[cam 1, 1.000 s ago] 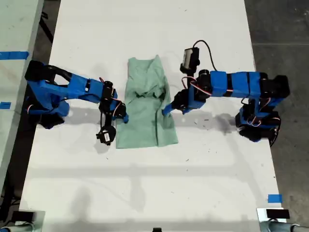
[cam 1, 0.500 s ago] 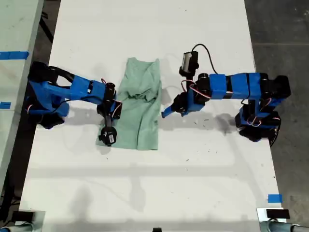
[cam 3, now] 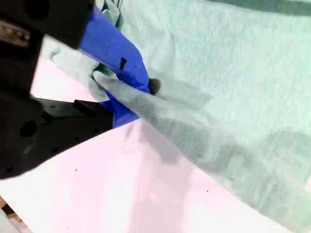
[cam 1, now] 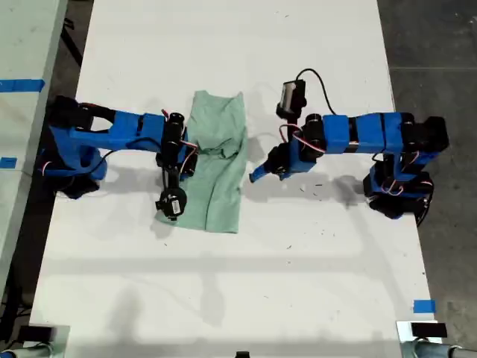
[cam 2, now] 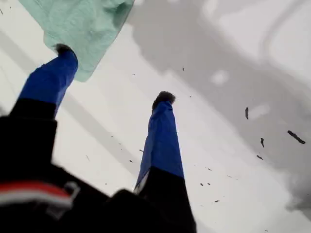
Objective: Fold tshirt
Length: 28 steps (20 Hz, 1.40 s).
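At bench [cam 1: 313, 246] centre: tshirt [cam 1: 216, 168] lies lengthwise, partly folded | second end effector [cam 3: 121, 80] clamped on its edge, mid-fold | first end effector [cam 2: 114, 73] apart, empty, beside cloth | next, likely: lay edge flat, release.

My first gripper [cam 2: 114, 73]: blue jaws apart, empty, above the white table [cam 2: 218, 97]; pale mint-green cloth tshirt [cam 2: 82, 24] beyond one fingertip.
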Tool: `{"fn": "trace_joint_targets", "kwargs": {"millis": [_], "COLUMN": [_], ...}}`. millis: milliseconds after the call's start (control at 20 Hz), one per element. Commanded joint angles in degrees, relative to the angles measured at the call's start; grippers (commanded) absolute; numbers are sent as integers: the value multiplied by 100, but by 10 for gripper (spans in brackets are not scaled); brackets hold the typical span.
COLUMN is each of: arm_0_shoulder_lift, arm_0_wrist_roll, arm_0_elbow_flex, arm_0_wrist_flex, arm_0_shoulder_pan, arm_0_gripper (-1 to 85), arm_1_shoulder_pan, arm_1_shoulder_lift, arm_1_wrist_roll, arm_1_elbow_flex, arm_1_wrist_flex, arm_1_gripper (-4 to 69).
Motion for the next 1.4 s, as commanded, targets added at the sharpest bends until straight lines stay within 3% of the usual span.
{"fn": "trace_joint_targets", "kwargs": {"millis": [0,100,200,350,450,950,1350], "arm_0_shoulder_lift": [-721,-1485,-1837,-2303,-2382,-334,870], "arm_0_wrist_roll": [299,396,483,492,483,141,-729], "arm_0_elbow_flex": [-1450,-2109,-2145,-2145,-2162,-1872,-571], "arm_0_wrist_flex": [18,18,-466,-844,-949,1055,1046], "arm_0_shoulder_pan": [0,-79,-123,-237,-255,193,993], "arm_0_gripper": [0,0,19,277,349,339,340], "arm_1_shoulder_pan": [-62,-70,-97,-114,-123,-193,-756], "arm_1_shoulder_lift": [492,492,492,492,492,650,466], "arm_1_wrist_roll": [9,26,62,97,105,105,536], "arm_1_elbow_flex": [-44,-44,-35,-18,0,88,-325], "arm_1_wrist_flex": [-132,-141,-141,-149,-158,-88,-97], "arm_1_gripper": [295,295,295,295,295,297,296]}}
